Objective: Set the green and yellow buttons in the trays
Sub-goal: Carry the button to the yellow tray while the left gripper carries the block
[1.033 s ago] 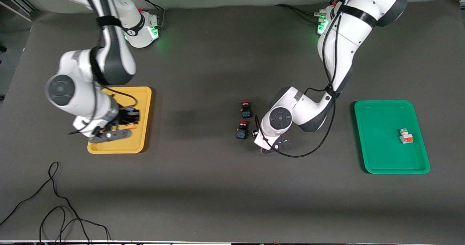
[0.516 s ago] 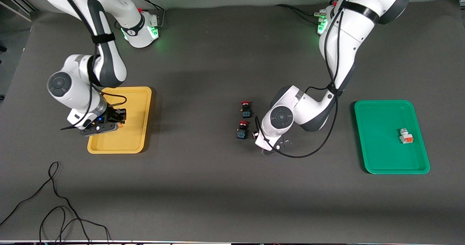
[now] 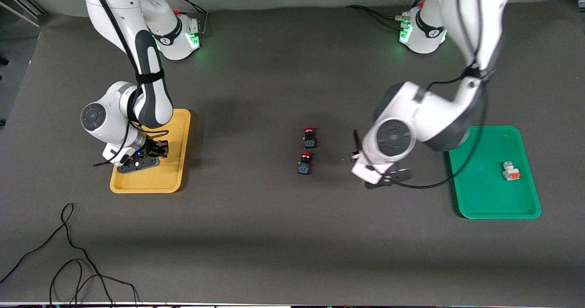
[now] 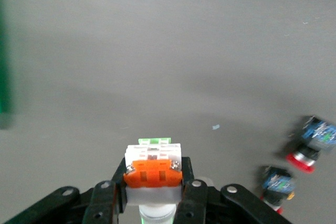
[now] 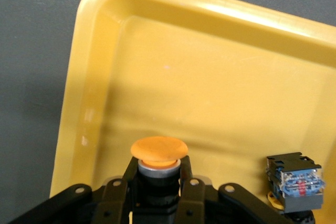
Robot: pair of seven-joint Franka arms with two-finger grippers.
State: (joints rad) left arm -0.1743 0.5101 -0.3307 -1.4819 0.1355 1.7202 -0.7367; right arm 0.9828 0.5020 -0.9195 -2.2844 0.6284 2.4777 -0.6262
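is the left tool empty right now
No, the left tool is shut on a white button with an orange patch, over bare table.

Dark grey table (image 3: 274,235) with yellow tray (image 3: 180,161), green tray (image 3: 475,193), two red-capped buttons (image 3: 310,136), black cable (image 3: 68,262)

Yellow tray (image 3: 180,161) – one button (image 5: 294,179); green tray (image 3: 480,198) – another (image 3: 510,171)

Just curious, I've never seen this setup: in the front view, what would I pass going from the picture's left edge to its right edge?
Loose black cable → yellow tray with the right gripper over it → two red-capped buttons → left gripper, holding a white button → green tray → white button lying in it.
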